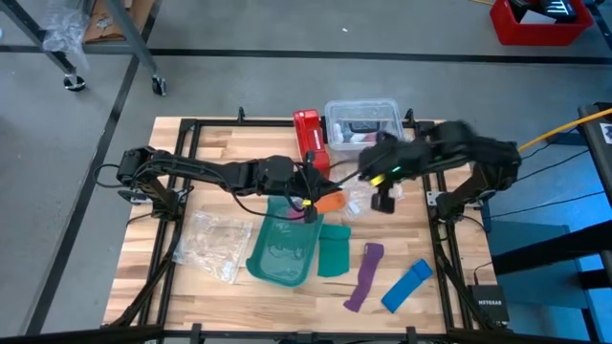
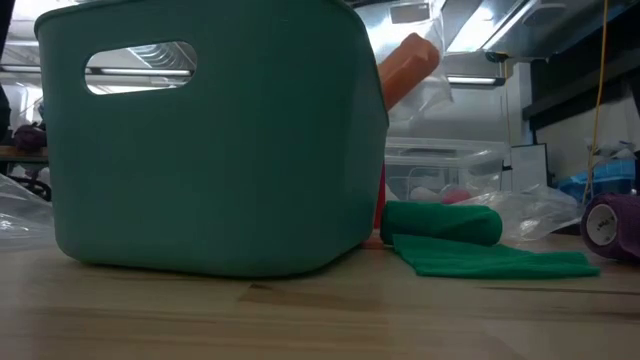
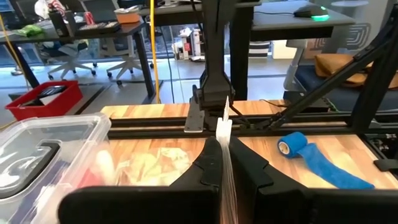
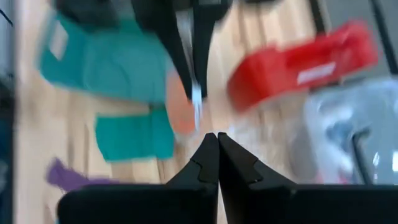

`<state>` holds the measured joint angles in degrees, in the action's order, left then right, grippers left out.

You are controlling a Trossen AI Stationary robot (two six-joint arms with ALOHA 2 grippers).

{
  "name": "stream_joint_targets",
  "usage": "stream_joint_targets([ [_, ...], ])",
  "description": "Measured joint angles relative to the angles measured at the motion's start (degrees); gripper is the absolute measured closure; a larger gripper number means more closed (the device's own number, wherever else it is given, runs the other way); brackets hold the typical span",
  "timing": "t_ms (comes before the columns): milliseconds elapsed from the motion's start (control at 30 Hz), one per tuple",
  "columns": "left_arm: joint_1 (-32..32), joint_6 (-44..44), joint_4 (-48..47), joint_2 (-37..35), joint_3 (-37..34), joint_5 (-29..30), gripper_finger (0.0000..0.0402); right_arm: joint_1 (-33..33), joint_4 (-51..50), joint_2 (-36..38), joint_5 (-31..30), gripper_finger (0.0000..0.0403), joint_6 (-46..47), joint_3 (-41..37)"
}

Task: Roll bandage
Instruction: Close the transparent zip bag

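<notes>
The orange bandage (image 1: 329, 203) sits mid-bench beside the teal bin's (image 1: 283, 250) rim, seemingly pinched in its clear wrapper by the left tool (image 1: 311, 204), fingers together. The right tool (image 1: 384, 202) hovers just beside, fingers together on nothing.

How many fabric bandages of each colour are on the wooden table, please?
Orange soft fabric bandage: 1
Green fabric bandage, partly rolled: 1
Purple fabric strip: 1
Blue fabric strip: 1
Total: 4
</notes>
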<state>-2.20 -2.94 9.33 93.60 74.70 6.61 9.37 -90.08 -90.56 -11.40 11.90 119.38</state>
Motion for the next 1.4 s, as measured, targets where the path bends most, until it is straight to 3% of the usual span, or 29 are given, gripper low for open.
stream_joint_targets([
  [167,0.0,0.0,0.3,0.0,0.0,0.0,0.0399,0.0,0.2,0.5,-0.7,0.0399,-3.6,15.0],
  [233,0.0,0.2,0.3,0.0,0.0,0.0,0.0399,0.0,3.3,3.7,-1.5,0.0395,-5.2,14.3],
  [433,0.0,1.0,0.7,0.0,0.0,0.0,0.0399,0.1,5.2,19.1,-6.1,0.0393,-0.4,1.4],
  [567,0.0,1.3,0.8,0.0,0.0,0.0,0.0398,0.0,14.4,29.3,-7.5,0.0392,3.8,-14.0],
  [833,0.0,1.7,1.3,0.0,0.0,0.0,0.0397,0.0,40.3,44.8,-5.0,0.0391,4.3,-53.0],
  [1033,0.0,1.7,2.0,0.0,0.0,0.0,0.0397,0.0,70.8,46.2,0.2,0.0391,4.2,-74.2],
  [1167,-0.1,1.7,1.7,0.0,0.0,0.0,0.0397,0.0,83.3,42.3,-0.6,0.039,4.0,-78.9],
  [1400,-0.1,1.5,0.7,0.0,0.0,0.0,0.0396,0.0,83.6,36.9,-3.1,0.033,1.6,-76.0],
])
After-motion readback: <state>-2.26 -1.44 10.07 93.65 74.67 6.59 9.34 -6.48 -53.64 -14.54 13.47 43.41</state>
